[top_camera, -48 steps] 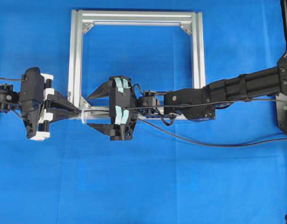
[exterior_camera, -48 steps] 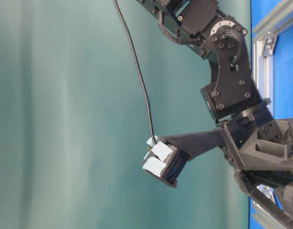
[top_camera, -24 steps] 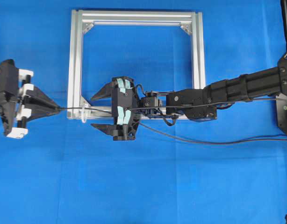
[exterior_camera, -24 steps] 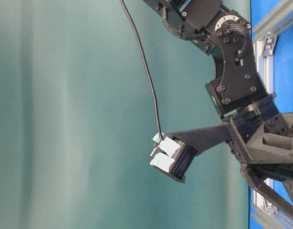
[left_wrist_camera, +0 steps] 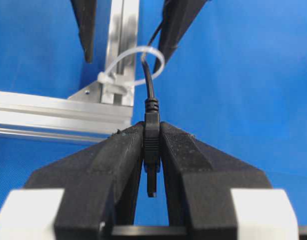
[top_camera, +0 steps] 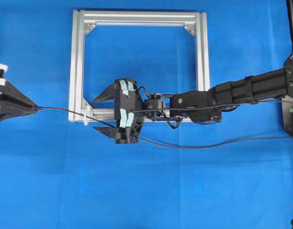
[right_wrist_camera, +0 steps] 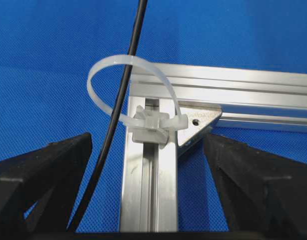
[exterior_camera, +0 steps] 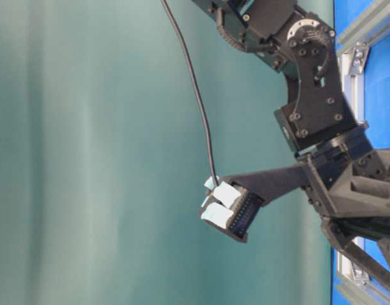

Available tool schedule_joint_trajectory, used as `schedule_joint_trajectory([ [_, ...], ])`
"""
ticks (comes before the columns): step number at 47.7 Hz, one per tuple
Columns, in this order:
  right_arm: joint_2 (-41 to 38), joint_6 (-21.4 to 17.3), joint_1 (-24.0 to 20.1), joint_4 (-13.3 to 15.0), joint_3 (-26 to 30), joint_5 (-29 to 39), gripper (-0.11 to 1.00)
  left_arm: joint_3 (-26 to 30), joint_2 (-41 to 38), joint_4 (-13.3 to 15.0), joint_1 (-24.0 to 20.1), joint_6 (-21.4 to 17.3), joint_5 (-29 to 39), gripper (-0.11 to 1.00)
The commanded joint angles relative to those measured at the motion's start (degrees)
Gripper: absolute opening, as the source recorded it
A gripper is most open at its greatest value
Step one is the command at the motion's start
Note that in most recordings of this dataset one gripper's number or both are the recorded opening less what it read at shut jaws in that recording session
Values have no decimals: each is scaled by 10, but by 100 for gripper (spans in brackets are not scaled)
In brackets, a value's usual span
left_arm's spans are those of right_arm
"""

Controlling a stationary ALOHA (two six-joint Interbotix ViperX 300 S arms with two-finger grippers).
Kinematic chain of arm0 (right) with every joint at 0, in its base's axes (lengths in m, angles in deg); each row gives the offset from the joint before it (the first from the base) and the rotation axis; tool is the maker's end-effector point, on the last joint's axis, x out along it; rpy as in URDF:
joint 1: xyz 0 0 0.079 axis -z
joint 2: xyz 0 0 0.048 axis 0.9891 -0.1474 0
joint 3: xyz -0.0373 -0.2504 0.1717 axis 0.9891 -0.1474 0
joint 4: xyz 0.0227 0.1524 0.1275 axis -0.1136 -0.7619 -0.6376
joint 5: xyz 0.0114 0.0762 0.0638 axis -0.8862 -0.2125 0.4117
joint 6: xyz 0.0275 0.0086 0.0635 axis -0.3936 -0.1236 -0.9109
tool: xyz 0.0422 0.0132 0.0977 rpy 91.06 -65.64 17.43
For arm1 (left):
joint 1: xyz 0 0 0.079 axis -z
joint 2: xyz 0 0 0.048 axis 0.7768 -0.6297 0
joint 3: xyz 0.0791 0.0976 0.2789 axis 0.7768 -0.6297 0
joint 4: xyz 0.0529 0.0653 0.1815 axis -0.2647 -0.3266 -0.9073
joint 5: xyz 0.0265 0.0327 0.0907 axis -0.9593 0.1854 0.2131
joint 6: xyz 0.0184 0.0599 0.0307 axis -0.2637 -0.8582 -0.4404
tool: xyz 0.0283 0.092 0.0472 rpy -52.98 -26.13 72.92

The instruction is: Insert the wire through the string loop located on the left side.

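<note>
Already threaded: wire (right_wrist_camera: 115, 120) runs through the string loop (right_wrist_camera: 131, 90), a white cable tie fixed at the lower-left corner of the aluminium frame (top_camera: 78, 57), seen left of centre in the overhead view. Plug end pinched between the pressed-together fingers of the left gripper (left_wrist_camera: 151, 150), at the far left edge of the overhead view, well apart from the frame. From there a taut span back through the loop, under the right gripper (top_camera: 110, 112) near picture centre, then a slack curve across the blue counter (top_camera: 151, 191) toward the right edge. Right gripper spread wide, straddling the frame corner and loop, holding nothing.

Risks from here, as a judgement:
- Pull too hard or too far to the left: slack on the right used up, cable tie dragged or bent, light frame shifted on the counter.
- Grip only on the short moulded plug, metal tip poking out behind the fingers: possible slip under tension, wire springing back out of the loop.
- Early release with little length past the loop: cable stiffness could draw the plug back through.
- Right gripper fingers close on either side of the wire: any sweep or closing could snag it or knock the tie.
</note>
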Motion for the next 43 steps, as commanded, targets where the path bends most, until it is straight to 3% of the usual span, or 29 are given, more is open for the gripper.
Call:
schedule_joint_trajectory([
  [1, 29, -1, -1, -2, 4, -4, 94, 26, 36, -2, -9, -1, 46, 8],
  [14, 30, -1, -1, -2, 4, -5, 94, 41, 79, -5, -29, -7, 127, 8],
  [43, 31, -1, -1, -2, 7, -5, 94, 40, 80, -4, -25, -29, 103, 8],
])
